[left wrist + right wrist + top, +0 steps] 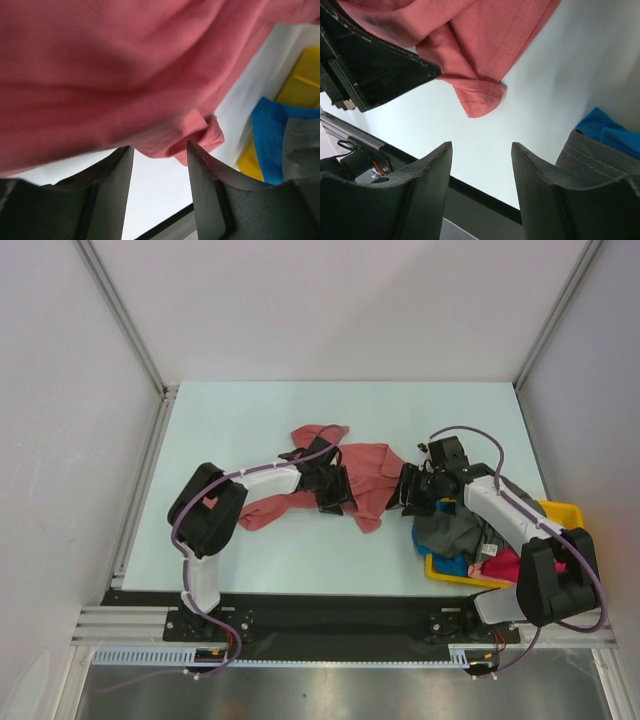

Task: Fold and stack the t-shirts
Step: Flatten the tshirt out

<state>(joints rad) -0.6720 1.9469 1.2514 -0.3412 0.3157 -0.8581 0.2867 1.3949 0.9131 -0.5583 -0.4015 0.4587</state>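
The left fingers (pixel 112 190) are spread apart and are not pinching anything. The salmon-red t-shirt (pixel 372 468) lies bunched up on the white counter (pixel 250 420). It is right in front of these fingers, and its lower edge just reaches their tips. A small rolled lump of hem sits by the tip of the right-hand finger. I think the fingers are this close and this wide so they can grab that edge and pull the shirt flat.

The right fingers (pixel 425 185) are spread apart too, with only bare counter between them. A corner of the salmon-red t-shirt, with a stitched hem, lies ahead of their tips and does not touch them. The black end of the left arm is up and to the left of them. I think both arms face the same shirt so each one can take a side. A shirt has to be spread out before it can be folded.

To the right of the right fingers is a dark grey t-shirt (pixel 450 530), very near the finger on that side. It sits in a heap with a bright blue t-shirt (pixel 452 565) and a pink t-shirt (pixel 505 562) in the yellow tray (pixel 560 512). These look like they are waiting for their turn. Nothing is folded or stacked yet.

I can see a white tag on the dark grey t-shirt, but no words I can read on any shirt or on the tray.
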